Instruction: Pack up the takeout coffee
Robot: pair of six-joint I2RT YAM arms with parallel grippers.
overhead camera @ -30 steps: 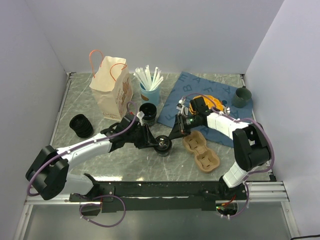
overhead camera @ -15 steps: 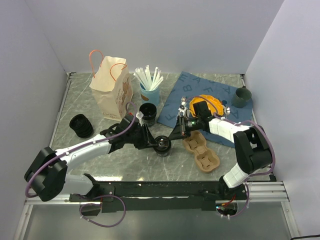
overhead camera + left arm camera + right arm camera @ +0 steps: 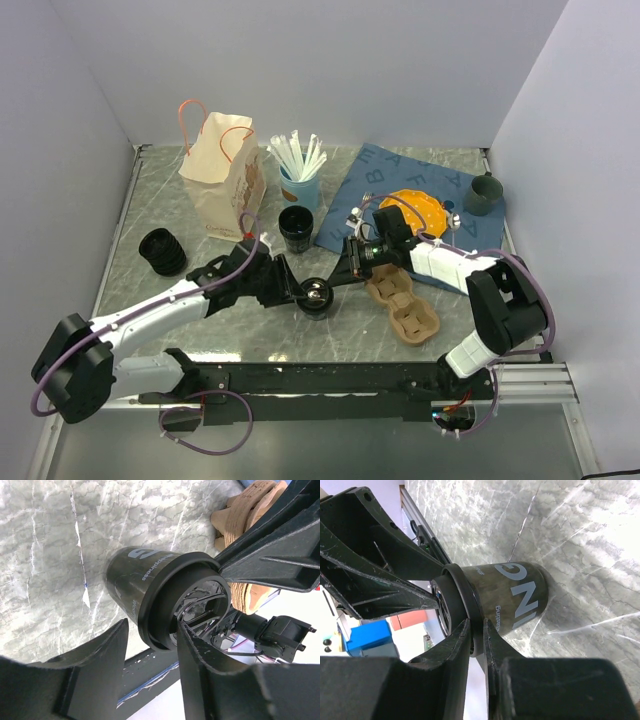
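Note:
The takeout coffee (image 3: pixel 318 296), a black cup with a black lid, stands on the marble table near the front middle. It also shows in the left wrist view (image 3: pixel 135 575) and the right wrist view (image 3: pixel 515 600). My left gripper (image 3: pixel 299 290) is open, with its fingers either side of the lid's rim and a gap on the left side. My right gripper (image 3: pixel 341 275) reaches in from the right and is shut on the lid's rim (image 3: pixel 476 625).
A cardboard cup carrier (image 3: pixel 402 303) lies just right of the cup. A lidless black cup (image 3: pixel 296 228), a light-blue straw cup (image 3: pixel 300 186) and a paper bag (image 3: pixel 222 180) stand behind. A black object (image 3: pixel 162 251) sits far left. A blue cloth (image 3: pixel 440 180) and a grey-green mug (image 3: pixel 484 195) lie at the right.
The cup has shifted slightly left and nearer. My left arm has drawn back to the left. My right gripper has followed leftward, still on the rim.

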